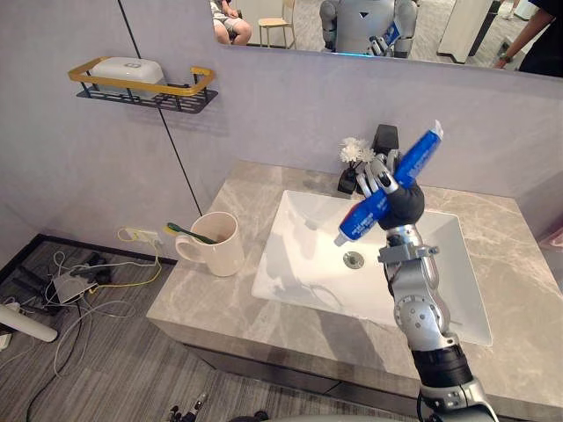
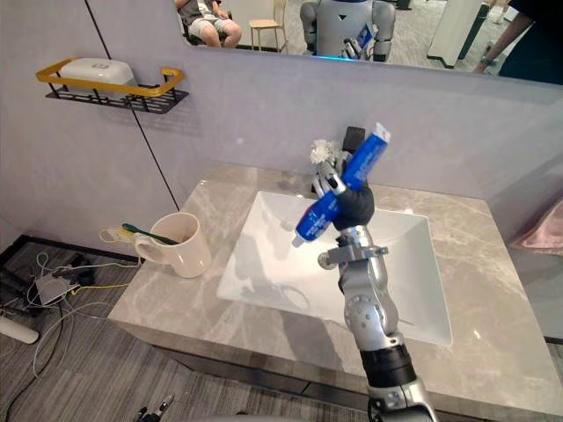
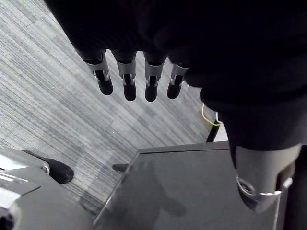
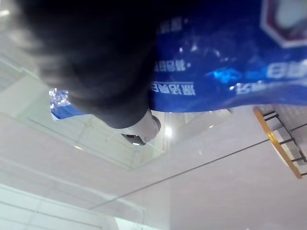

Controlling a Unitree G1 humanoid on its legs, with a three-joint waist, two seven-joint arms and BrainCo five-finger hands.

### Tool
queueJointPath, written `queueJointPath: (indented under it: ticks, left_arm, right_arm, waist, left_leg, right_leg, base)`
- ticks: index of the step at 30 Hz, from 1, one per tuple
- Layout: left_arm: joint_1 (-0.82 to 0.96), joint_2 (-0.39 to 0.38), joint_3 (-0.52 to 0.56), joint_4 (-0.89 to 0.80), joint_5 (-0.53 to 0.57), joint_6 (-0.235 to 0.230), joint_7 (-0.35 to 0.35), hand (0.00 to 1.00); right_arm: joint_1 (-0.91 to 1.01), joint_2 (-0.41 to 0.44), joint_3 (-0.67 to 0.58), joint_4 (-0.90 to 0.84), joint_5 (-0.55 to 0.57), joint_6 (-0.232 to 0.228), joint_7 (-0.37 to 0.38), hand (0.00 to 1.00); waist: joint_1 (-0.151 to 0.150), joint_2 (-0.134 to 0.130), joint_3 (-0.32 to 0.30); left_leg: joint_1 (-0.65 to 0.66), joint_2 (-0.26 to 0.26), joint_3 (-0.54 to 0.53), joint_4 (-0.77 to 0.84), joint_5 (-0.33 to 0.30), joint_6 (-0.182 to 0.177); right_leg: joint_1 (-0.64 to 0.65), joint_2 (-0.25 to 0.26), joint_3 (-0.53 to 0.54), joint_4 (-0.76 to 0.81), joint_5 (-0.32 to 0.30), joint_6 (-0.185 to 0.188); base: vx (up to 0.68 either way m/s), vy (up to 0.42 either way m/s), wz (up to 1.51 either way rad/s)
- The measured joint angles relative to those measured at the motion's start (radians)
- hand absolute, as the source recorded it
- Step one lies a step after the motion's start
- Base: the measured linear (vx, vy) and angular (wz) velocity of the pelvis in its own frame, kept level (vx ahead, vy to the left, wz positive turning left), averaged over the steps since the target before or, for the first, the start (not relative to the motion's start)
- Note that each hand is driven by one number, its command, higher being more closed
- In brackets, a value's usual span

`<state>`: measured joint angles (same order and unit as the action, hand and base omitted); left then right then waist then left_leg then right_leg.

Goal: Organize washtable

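Note:
My right hand (image 1: pixel 383 182) is raised above the white sink (image 1: pixel 299 264) and is shut on a blue toothpaste tube (image 1: pixel 390 183), which slants with its cap end down toward the left; the tube (image 4: pixel 225 62) also shows up close in the right wrist view. A cream mug (image 1: pixel 214 243) with a green toothbrush (image 1: pixel 191 233) in it stands on the marble counter (image 1: pixel 211 290), left of the sink. My left hand (image 3: pixel 139 79) hangs over the grey floor with its fingers straight.
A wall shelf (image 1: pixel 145 88) with a yellow rail holds a white box at upper left. A black faucet (image 1: pixel 383 141) and a white flower (image 1: pixel 355 151) stand behind the sink. Cables (image 1: pixel 79 281) lie on the floor to the left. A mirror (image 1: pixel 396 26) hangs above.

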<state>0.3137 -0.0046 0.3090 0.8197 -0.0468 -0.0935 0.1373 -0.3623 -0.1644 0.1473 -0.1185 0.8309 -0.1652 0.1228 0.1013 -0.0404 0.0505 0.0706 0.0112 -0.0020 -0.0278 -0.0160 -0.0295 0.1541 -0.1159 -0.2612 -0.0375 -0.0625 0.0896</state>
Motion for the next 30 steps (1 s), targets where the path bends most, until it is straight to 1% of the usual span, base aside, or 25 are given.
queueJointPath:
  ticks: [2, 4, 6, 7, 9, 13, 15, 16, 18, 19, 21, 24, 25, 30]
  left_arm:
    - [-0.005, 0.005, -0.003, 0.008, 0.0, -0.001, -0.004, 0.0]
    - [-0.016, 0.012, -0.016, 0.013, 0.0, -0.001, -0.005, 0.0]
    - [-0.019, 0.02, -0.026, 0.015, 0.001, -0.001, -0.006, 0.0]
    - [-0.018, 0.02, -0.027, 0.015, 0.001, -0.002, -0.006, 0.0]
    - [-0.019, 0.022, -0.034, 0.014, 0.001, -0.003, -0.006, 0.0]
    - [-0.019, 0.032, -0.041, 0.014, 0.001, -0.004, -0.007, 0.0]
    - [-0.02, 0.036, -0.045, 0.013, 0.001, -0.004, -0.006, 0.0]
    - [-0.02, 0.036, -0.045, 0.013, 0.001, -0.004, -0.006, 0.0]
    - [-0.02, 0.041, -0.056, 0.013, 0.001, -0.004, -0.005, 0.0]
    - [-0.02, 0.045, -0.066, 0.012, 0.001, -0.004, -0.005, 0.0]
    - [-0.02, 0.048, -0.074, 0.01, 0.001, -0.005, -0.004, 0.0]
    - [-0.02, 0.05, -0.078, 0.004, 0.001, -0.007, -0.005, 0.0]
    - [-0.023, 0.055, -0.085, 0.0, 0.001, -0.007, -0.005, 0.0]
    - [-0.023, 0.066, -0.108, -0.005, 0.0, -0.007, -0.005, 0.0]
  right_arm:
    - [-0.036, 0.0, 0.021, 0.021, -0.024, 0.0, -0.008, 1.0]
    - [-0.087, -0.002, 0.045, 0.049, -0.077, 0.0, -0.017, 1.0]
    - [-0.127, -0.002, 0.064, 0.077, -0.107, 0.003, -0.024, 1.0]
    - [-0.142, 0.0, 0.075, 0.086, -0.123, 0.005, -0.033, 1.0]
    - [-0.171, 0.0, 0.088, 0.108, -0.135, 0.008, -0.04, 1.0]
    - [-0.252, 0.001, 0.103, 0.161, -0.14, 0.012, -0.06, 1.0]
    - [-0.3, -0.003, 0.112, 0.192, -0.185, 0.014, -0.079, 1.0]
    - [-0.31, -0.004, 0.116, 0.196, -0.194, 0.014, -0.081, 1.0]
    - [-0.354, -0.006, 0.146, 0.216, -0.252, 0.015, -0.096, 1.0]
    - [-0.361, -0.005, 0.149, 0.219, -0.257, 0.015, -0.098, 1.0]
    - [-0.383, -0.005, 0.167, 0.244, -0.274, 0.015, -0.101, 1.0]
    - [-0.429, 0.0, 0.182, 0.297, -0.292, 0.016, -0.103, 1.0]
    - [-0.445, 0.0, 0.186, 0.308, -0.292, 0.017, -0.107, 1.0]
    - [-0.486, 0.004, 0.215, 0.349, -0.292, 0.018, -0.121, 1.0]
  waist:
    - [0.005, -0.001, 0.002]
    - [0.023, -0.006, 0.015]
    - [0.027, -0.009, 0.022]
    - [0.034, -0.01, 0.022]
    - [0.05, -0.01, 0.023]
    - [0.057, -0.018, 0.041]
    - [0.077, -0.023, 0.045]
    - [0.08, -0.024, 0.045]
    - [0.081, -0.024, 0.045]
    - [0.083, -0.025, 0.046]
    - [0.103, -0.027, 0.047]
    - [0.117, -0.032, 0.059]
    - [0.129, -0.034, 0.064]
    - [0.138, -0.038, 0.068]
  left_leg:
    - [-0.005, -0.001, -0.01, 0.0, 0.003, 0.002]
    - [-0.005, -0.002, -0.015, 0.001, 0.005, 0.002]
    - [-0.007, -0.005, -0.025, 0.001, 0.008, 0.004]
    - [-0.006, -0.007, -0.027, 0.001, 0.008, 0.004]
    - [-0.006, -0.011, -0.028, 0.001, 0.009, 0.006]
    - [-0.007, -0.015, -0.041, 0.0, 0.013, 0.009]
    - [-0.009, -0.015, -0.047, 0.0, 0.014, 0.008]
    - [-0.01, -0.016, -0.051, 0.0, 0.015, 0.008]
    - [-0.022, -0.021, -0.073, 0.0, 0.022, 0.007]
    - [-0.025, -0.021, -0.078, 0.0, 0.024, 0.006]
    - [-0.026, -0.021, -0.083, 0.0, 0.025, 0.006]
    - [-0.025, -0.024, -0.095, 0.001, 0.025, 0.006]
    - [-0.027, -0.024, -0.097, 0.001, 0.025, 0.006]
    - [-0.034, -0.027, -0.11, 0.001, 0.026, 0.006]
  right_leg:
    - [0.0, 0.001, -0.013, 0.0, 0.0, 0.0]
    - [0.002, 0.001, -0.015, 0.0, 0.0, 0.0]
    - [0.006, 0.0, -0.022, 0.0, 0.0, 0.0]
    - [0.008, -0.002, -0.025, 0.0, 0.0, 0.0]
    - [0.009, -0.006, -0.03, 0.0, -0.001, 0.001]
    - [0.015, -0.009, -0.04, 0.001, -0.001, 0.001]
    - [0.015, -0.009, -0.044, 0.001, -0.002, 0.003]
    - [0.016, -0.009, -0.048, 0.001, -0.002, 0.004]
    - [0.016, -0.01, -0.072, 0.001, -0.005, 0.008]
    - [0.016, -0.01, -0.077, 0.001, -0.006, 0.009]
    - [0.018, -0.01, -0.089, 0.001, -0.008, 0.008]
    - [0.025, -0.01, -0.096, 0.001, -0.01, 0.007]
    - [0.024, -0.01, -0.096, 0.001, -0.011, 0.006]
    - [0.025, -0.012, -0.112, 0.002, -0.013, 0.008]
  base:
    - [-0.02, -0.026, 0.17]
    - [-0.03, -0.011, 0.11]
    - [-0.04, -0.007, 0.14]
    - [-0.03, -0.002, 0.1]
    - [-0.01, 0.003, 0.02]
    - [-0.04, 0.0, 0.1]
    - [-0.04, -0.015, 0.09]
    - [-0.02, -0.018, 0.17]
    - [0.0, -0.022, 0.29]
    - [0.0, -0.023, 0.25]
    - [0.0, -0.014, 0.11]
    - [-0.01, -0.009, 0.1]
    - [-0.02, -0.006, 0.08]
    - [-0.01, -0.005, 0.09]
